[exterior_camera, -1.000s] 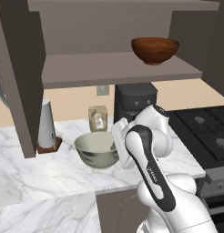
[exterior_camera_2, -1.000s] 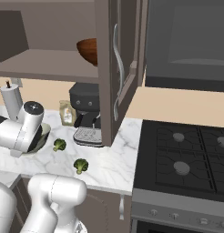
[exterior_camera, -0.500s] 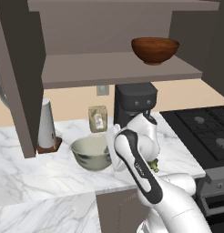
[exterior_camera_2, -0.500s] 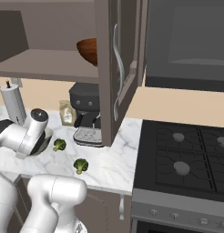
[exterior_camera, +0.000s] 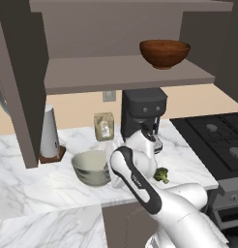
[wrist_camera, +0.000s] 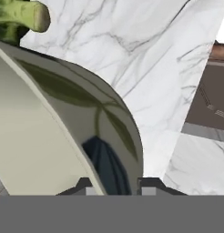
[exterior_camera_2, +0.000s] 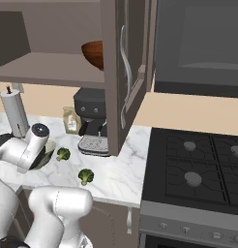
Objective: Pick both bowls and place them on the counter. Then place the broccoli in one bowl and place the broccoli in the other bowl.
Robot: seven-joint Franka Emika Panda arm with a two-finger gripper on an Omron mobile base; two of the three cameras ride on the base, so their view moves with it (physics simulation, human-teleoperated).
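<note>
The white marble counter (exterior_camera: 24, 169) runs under an open shelf beside the black stovetop (exterior_camera_2: 198, 169). Nearest, the gripper (wrist_camera: 111, 184) is clenched on the rim of the grey-cream bowl (exterior_camera: 92, 167), which sits on the counter. Two broccoli florets lie to its stove side: one (exterior_camera_2: 85, 175) near the front edge, one (exterior_camera_2: 63, 154) just beside the bowl. Farthest, one red-brown bowl (exterior_camera: 164, 52) remains up on the shelf (exterior_camera: 92, 75), above and beyond the gripper.
</note>
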